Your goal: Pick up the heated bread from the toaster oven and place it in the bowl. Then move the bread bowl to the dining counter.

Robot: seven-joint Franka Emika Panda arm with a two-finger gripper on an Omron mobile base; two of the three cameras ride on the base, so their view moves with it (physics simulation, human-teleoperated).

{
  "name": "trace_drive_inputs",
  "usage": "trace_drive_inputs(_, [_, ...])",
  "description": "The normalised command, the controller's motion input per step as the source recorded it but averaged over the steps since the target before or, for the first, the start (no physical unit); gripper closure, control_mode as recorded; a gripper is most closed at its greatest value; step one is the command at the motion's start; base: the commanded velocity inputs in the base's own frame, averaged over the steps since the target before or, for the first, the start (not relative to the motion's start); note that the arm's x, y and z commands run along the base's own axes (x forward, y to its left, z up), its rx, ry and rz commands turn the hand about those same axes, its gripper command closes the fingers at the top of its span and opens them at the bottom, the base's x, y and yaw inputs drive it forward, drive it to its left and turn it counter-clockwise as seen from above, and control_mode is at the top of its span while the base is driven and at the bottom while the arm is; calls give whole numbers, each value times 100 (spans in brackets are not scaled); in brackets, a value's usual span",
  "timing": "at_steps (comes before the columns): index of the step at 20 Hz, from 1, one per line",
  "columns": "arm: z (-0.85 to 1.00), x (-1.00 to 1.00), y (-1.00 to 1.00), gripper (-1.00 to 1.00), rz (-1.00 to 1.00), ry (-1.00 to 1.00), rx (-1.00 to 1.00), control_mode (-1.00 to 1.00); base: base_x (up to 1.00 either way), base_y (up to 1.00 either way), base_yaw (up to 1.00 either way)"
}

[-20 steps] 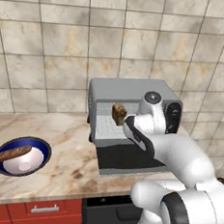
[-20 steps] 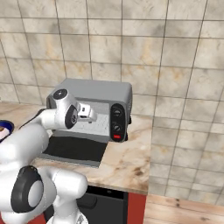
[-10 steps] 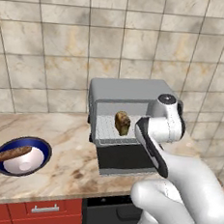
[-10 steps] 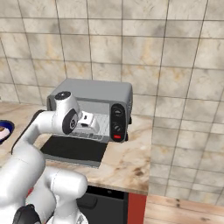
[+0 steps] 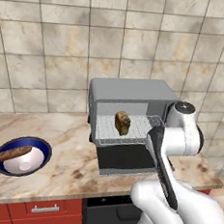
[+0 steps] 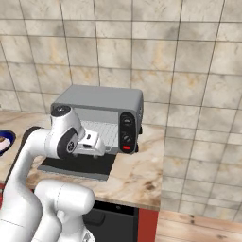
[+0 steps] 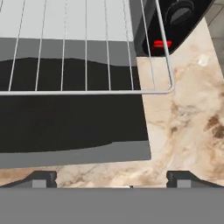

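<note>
nothing is done yet: the small golden-brown bread chunk [image 5: 122,122] stands on the wire rack of the grey toaster oven [image 5: 130,92], centre frame; the blue-rimmed bowl [image 5: 23,155] waits lower left; gripper [image 7: 111,177] wide open, empty.

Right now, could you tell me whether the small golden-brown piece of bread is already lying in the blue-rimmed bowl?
No, the small golden-brown piece of bread stands on the wire rack of the grey toaster oven, apart from the blue-rimmed bowl.

The arm [image 5: 179,140] is glossy white, built of rounded, bulbous segments joined by dark grey rings. A flat grey cap tops one cylindrical joint. A long black strip runs down one link. The tool [image 7: 112,178] ends in two small dark, blocky fingertips [image 7: 40,178].
</note>
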Motion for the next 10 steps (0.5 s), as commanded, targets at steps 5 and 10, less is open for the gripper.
trace_drive_inputs(5, [87, -11, 31, -100, 0, -12, 0, -100, 0, 0, 0])
trace_drive_inputs(10, [65, 0, 58, -100, 0, -5, 0, -100, 0, 0, 0])
